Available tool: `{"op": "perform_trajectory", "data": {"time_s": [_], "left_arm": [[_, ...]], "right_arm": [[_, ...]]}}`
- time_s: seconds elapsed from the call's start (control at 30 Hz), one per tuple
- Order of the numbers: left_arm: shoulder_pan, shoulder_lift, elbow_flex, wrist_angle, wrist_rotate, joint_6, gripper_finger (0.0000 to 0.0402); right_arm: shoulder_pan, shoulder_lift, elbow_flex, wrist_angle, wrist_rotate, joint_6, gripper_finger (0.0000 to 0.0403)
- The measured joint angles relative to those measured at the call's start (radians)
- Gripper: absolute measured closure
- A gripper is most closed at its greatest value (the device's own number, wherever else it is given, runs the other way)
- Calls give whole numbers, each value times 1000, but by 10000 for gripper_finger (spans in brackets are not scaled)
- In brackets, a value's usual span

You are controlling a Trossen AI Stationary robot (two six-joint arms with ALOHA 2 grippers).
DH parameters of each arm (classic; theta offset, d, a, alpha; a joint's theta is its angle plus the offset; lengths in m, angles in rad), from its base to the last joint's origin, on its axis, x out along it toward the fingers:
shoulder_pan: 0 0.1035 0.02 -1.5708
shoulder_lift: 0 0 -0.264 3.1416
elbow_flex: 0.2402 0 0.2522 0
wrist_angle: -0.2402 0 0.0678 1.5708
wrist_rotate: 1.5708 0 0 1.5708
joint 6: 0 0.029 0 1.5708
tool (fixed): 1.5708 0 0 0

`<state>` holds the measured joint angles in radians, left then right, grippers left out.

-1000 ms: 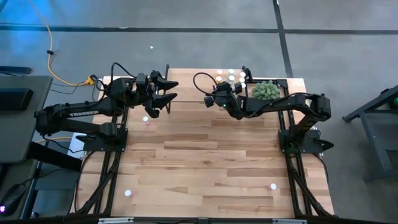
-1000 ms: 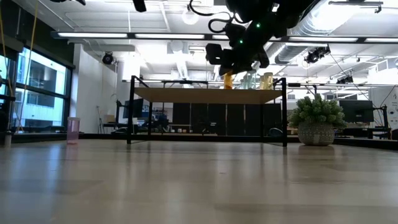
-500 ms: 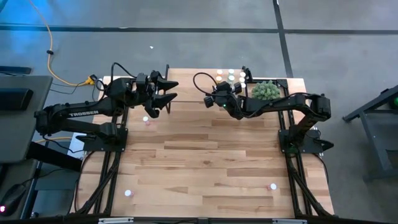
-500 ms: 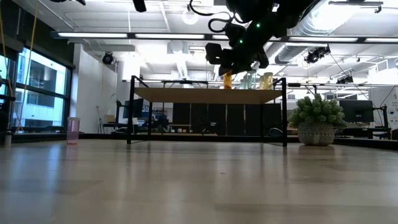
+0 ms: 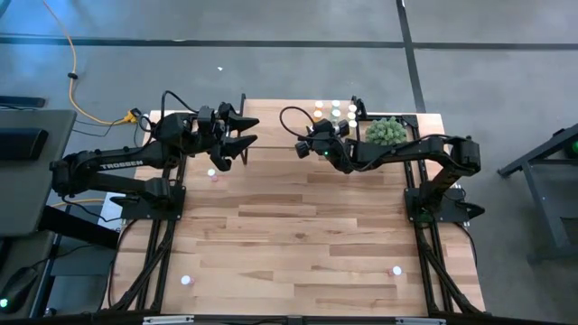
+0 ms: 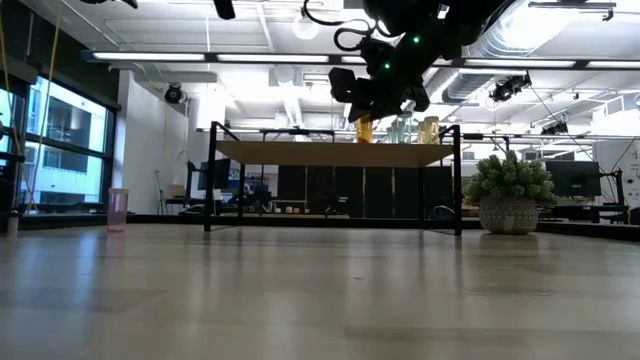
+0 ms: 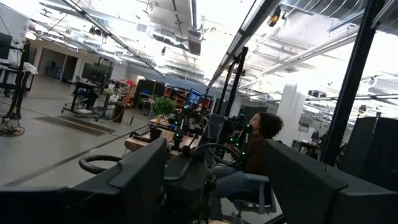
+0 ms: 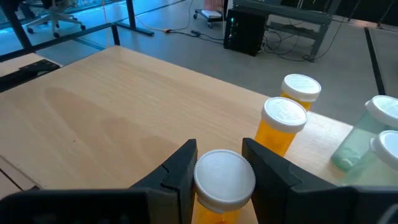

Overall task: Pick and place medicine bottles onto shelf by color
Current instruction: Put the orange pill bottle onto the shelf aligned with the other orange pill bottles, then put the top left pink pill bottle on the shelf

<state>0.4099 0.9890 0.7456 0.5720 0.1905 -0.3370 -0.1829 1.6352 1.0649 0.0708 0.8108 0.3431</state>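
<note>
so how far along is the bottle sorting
Partly done. Several capped bottles already stand on the shelf: two orange ones and pale green ones. In hand: the right gripper is shut on another orange bottle just above the shelf top beside the orange pair. Left: a pink bottle and two more on the table. The left gripper waits open near the shelf's end.

The desk (image 5: 298, 226) is pale wood planking. At its far edge stands the shelf (image 6: 335, 152), a light wood top on thin black legs, carrying a cluster of medicine bottles (image 5: 336, 111) toward its right end; two orange ones (image 8: 283, 124) stand side by side. A potted plant (image 6: 509, 192) sits beside the shelf. A pink bottle (image 6: 118, 209) and what seem two more bottles (image 5: 186, 280) stand on the desk.
</note>
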Motion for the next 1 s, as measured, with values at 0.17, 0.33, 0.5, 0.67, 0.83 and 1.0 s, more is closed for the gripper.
{"op": "perform_trajectory", "data": {"time_s": [0.17,0.33,0.5,0.67,0.83,1.0], "left_arm": [[0,0,0,0,0,0,147],[0,0,0,0,0,0,147],[0,0,0,0,0,0,147],[0,0,0,0,0,0,147],[0,0,0,-4,0,0,147],[0,0,0,-9,0,0,147]], "right_arm": [[0,0,0,-1,0,0,295],[0,0,0,-1,0,-1,294],[0,0,0,0,-1,-2,267],[0,0,0,0,-5,16,224],[0,0,0,0,-7,19,193],[0,-10,1,4,-37,69,181]]}}
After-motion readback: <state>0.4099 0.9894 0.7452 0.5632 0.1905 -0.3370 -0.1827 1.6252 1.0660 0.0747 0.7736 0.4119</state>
